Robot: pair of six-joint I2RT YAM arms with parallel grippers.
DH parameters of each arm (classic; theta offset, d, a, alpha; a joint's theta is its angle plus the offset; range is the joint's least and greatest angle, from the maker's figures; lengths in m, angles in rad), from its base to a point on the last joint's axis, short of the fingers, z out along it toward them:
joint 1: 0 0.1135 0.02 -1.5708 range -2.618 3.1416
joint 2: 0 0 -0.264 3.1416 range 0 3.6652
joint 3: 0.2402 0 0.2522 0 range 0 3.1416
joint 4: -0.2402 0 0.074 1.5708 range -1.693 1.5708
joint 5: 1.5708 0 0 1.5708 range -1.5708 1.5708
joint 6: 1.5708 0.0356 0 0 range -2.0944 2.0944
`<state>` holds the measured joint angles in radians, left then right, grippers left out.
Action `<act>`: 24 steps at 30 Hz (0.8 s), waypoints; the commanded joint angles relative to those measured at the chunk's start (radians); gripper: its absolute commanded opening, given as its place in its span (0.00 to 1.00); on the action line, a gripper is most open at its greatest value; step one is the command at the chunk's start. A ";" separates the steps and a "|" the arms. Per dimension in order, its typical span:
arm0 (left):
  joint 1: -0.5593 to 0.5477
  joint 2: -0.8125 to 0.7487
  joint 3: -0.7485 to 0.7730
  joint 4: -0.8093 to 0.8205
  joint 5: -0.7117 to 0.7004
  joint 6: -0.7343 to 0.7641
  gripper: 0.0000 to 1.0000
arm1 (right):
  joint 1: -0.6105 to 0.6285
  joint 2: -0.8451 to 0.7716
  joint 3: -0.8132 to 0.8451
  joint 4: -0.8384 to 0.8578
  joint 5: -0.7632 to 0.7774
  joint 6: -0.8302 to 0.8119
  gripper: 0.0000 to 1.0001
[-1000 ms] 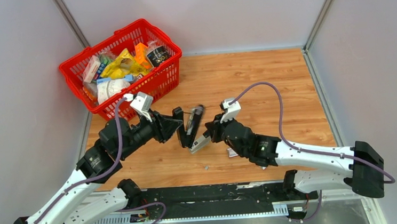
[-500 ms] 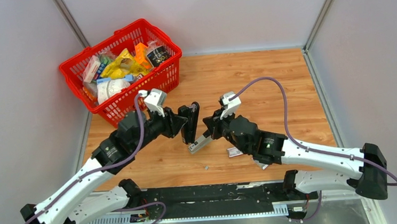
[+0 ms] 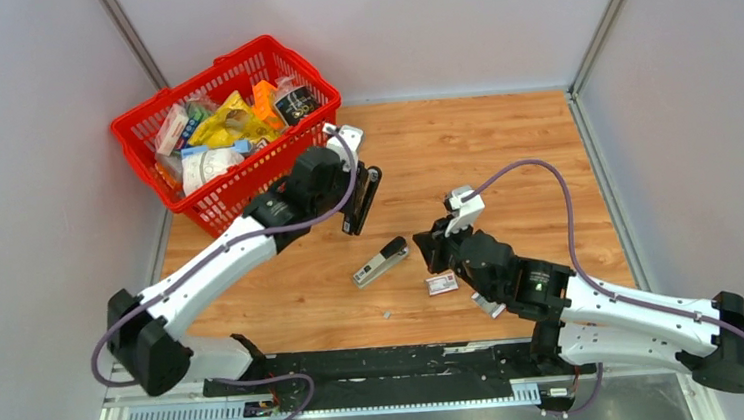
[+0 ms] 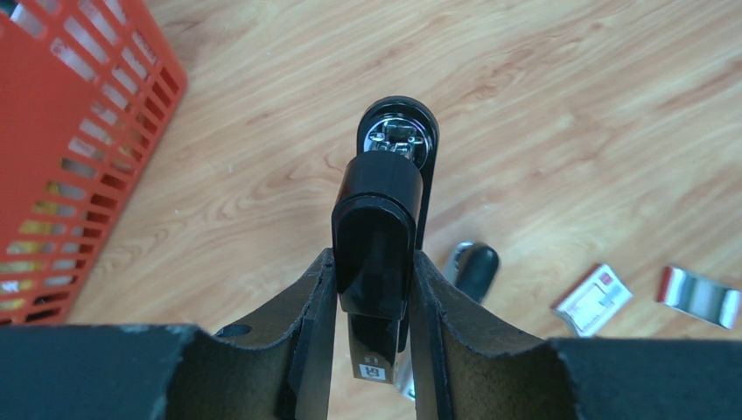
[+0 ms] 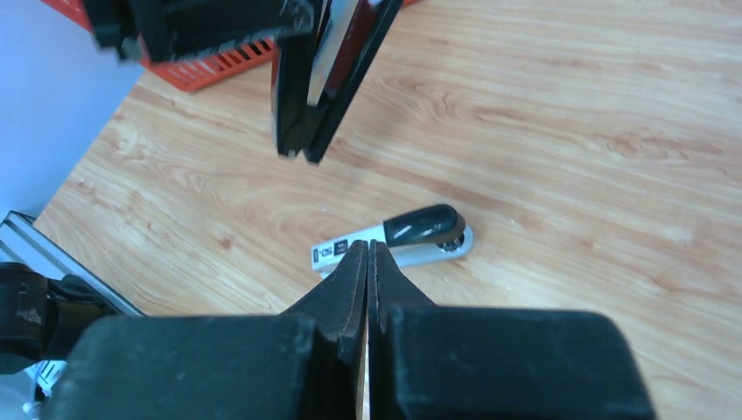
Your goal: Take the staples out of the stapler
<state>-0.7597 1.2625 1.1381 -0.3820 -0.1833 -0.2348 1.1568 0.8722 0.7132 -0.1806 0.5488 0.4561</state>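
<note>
The stapler's long black body (image 3: 364,199) hangs in the air near the basket, with my left gripper (image 3: 355,193) shut on it. In the left wrist view the fingers (image 4: 311,306) clamp its black sides (image 4: 382,192), its round hinged end pointing away. A silver-grey stapler piece with a black cap (image 3: 380,262) lies flat on the table, apart from the black body, and shows below the held body (image 4: 472,267). My right gripper (image 3: 428,250) is shut and empty, its tips (image 5: 367,249) just in front of that silver piece (image 5: 398,238).
A red basket (image 3: 264,168) full of packets stands at the back left, close to my left gripper. A small white red-marked box (image 3: 442,284) and a shiny metal strip (image 4: 700,297) lie near the right arm. A tiny bit (image 3: 386,314) lies near the table's front edge.
My left arm has swung down and back toward the basket with the black body. The silver piece has stayed on the table, and my right gripper has drawn back to the right.
</note>
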 commanded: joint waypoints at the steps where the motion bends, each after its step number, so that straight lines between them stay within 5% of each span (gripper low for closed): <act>1: 0.072 0.144 0.130 0.037 0.108 0.103 0.00 | -0.002 -0.047 -0.060 -0.031 0.002 0.052 0.00; 6: 0.134 0.366 0.276 -0.026 0.234 0.129 0.00 | -0.002 -0.052 -0.066 -0.069 -0.027 0.065 0.00; 24: 0.189 0.790 0.486 -0.115 0.192 0.196 0.00 | -0.002 -0.064 -0.110 -0.048 -0.089 0.090 0.00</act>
<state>-0.5728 2.0232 1.5803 -0.5095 0.0086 -0.0612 1.1568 0.8173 0.6170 -0.2523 0.4717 0.5285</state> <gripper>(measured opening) 0.391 0.004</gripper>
